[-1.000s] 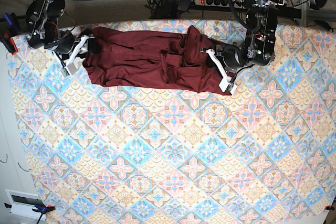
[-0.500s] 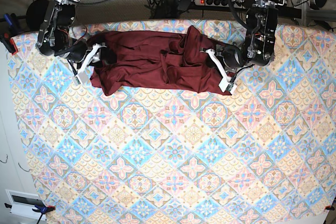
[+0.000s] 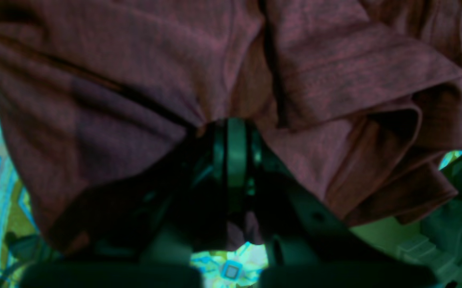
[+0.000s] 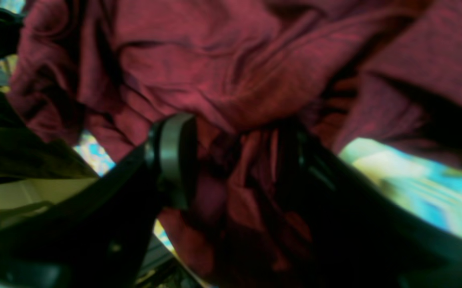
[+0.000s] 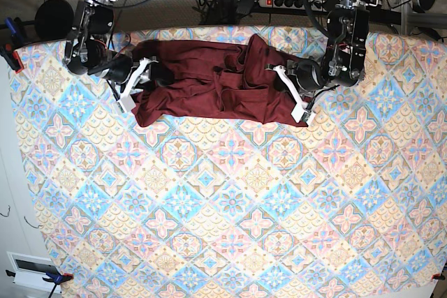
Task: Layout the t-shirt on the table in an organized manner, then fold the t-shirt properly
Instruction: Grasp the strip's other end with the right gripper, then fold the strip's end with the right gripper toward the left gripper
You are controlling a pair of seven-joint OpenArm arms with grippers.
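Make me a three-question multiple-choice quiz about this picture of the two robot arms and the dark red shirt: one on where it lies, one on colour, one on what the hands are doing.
1. Where does the t-shirt lie on the table?
A. along the far edge
B. dead centre
C. near corner

2. What colour is it?
A. navy
B. dark maroon
C. white

3. What is the left hand doing?
A. hanging open above the cloth
B. shut on the shirt
C. resting off the table

Answers: 1 A, it is bunched along the edge by the arm bases. 2 B, plain maroon in every view. 3 B, fabric gathers at its closed fingers.
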